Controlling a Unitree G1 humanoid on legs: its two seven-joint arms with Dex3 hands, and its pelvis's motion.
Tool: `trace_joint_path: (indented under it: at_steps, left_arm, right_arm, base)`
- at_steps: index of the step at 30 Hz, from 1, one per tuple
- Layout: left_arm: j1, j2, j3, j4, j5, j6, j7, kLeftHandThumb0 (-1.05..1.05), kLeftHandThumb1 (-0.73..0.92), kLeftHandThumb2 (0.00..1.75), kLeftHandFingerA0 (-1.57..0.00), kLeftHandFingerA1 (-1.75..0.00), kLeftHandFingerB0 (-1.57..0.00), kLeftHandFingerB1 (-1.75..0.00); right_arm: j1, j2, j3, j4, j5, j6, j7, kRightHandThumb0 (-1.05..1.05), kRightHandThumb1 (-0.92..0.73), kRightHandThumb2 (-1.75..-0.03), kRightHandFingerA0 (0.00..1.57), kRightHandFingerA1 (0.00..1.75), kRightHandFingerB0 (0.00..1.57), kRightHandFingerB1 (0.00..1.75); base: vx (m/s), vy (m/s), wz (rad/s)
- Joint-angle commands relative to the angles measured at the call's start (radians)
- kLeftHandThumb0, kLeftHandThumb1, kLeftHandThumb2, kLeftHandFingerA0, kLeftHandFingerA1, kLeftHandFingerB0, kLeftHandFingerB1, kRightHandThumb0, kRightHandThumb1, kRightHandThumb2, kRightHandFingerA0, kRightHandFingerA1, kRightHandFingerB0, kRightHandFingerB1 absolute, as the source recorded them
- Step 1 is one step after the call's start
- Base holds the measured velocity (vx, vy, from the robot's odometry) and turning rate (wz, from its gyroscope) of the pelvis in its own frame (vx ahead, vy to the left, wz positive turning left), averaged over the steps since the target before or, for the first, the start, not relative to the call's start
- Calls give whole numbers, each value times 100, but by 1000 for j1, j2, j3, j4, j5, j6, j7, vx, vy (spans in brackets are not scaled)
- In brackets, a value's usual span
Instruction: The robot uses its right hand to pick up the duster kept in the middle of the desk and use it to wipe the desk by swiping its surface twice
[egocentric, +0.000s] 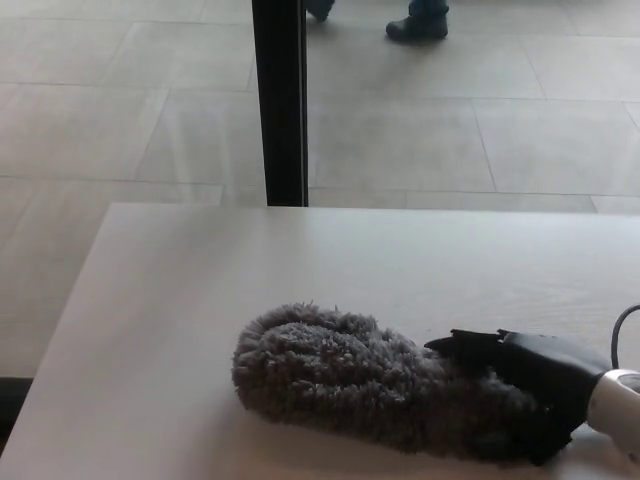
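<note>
The duster (370, 385) lay on the near part of the desk (200, 290), its long axis running across the robot's front, the rounded fluffy end toward the robot's left and the handle end off toward its right; that handle end was covered by the right hand (525, 385), so the grasping point sat directly under the hand, not beside it; the left hand did not show at all, and the right was plainly the one placed to lift.

The right hand lay low over the fluff at the duster's right end, pressed into or resting on the pile; its fingers (470, 345) pointed leftward along the duster's length and stood well apart, with the duster's fluff between them; whether they had truly clamped round the handle underneath I could not tell, since the grey pile and the hand itself hid it.

My guess was that the grip was being settled and the lift not yet begun; the duster rested flat on the desk; beyond the glass a person's shoes (415, 22) crossed the tiled floor.
</note>
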Motion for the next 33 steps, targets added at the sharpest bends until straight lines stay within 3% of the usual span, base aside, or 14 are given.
trace_joint_path:
  at_steps: [1,2,3,4,5,6,7,11,17,30,33]
  left_arm:
    - [7,45,-17,5,-2,2,-18,-84,90,67,-41,-59,-32,-42]
    - [6,44,-23,5,4,-1,-10,-83,90,67,-43,-59,-33,-41]
    - [7,44,-18,8,-1,2,-20,-83,90,67,-41,-58,-33,-41]
    - [7,43,-18,8,-2,2,-20,-83,90,67,-41,-58,-33,-41]
    - [8,44,-22,6,0,8,-35,-83,91,67,-39,-58,-31,-40]
    - [8,42,-22,6,-2,8,-35,-83,90,67,-39,-59,-31,-42]
    - [9,41,-22,5,-2,8,-33,-82,90,67,-38,-59,-31,-42]
    - [17,38,-24,3,-2,-4,-41,-81,90,67,-38,-59,-32,-42]
    - [24,32,-23,-1,-6,-4,-42,-79,90,67,-37,-58,-31,-43]
    - [15,28,-26,4,-3,-9,-53,-82,89,67,-40,-56,-32,-41]
    - [12,25,-28,-3,-4,-12,-53,-81,89,67,-39,-57,-32,-42]
  right_arm:
    - [28,-100,81,101,-323,-192,-297,-49,-63,-59,33,63,31,34]
    - [41,-109,75,103,-331,-205,-339,-49,-50,-85,45,72,29,50]
    - [46,-114,75,113,-345,-222,-386,-41,-68,-60,58,103,42,42]
    - [45,-114,76,116,-347,-225,-390,-41,-68,-60,58,103,42,42]
    - [43,-119,85,135,-373,-253,-451,-33,-76,-65,75,133,56,48]
    - [45,-119,85,144,-374,-268,-467,-30,-78,-67,76,149,65,56]
    - [44,-119,94,150,-394,-279,-503,-30,-76,-72,85,153,80,72]
    - [42,-104,105,187,-414,-339,-599,-30,-72,-82,84,154,81,101]
    - [61,-59,107,194,-438,-322,-734,-33,-64,-75,89,155,85,83]
    - [133,101,98,242,-447,-230,-998,-34,-64,-65,92,161,88,83]
    - [154,135,93,247,-450,-188,-1043,-27,-62,-73,90,163,91,91]
  base:
    - [0,0,0]
    - [0,0,0]
    - [0,0,0]
    - [0,0,0]
    - [0,0,0]
    - [0,0,0]
    - [0,0,0]
    - [0,0,0]
    - [0,0,0]
    - [0,0,0]
    - [0,0,0]
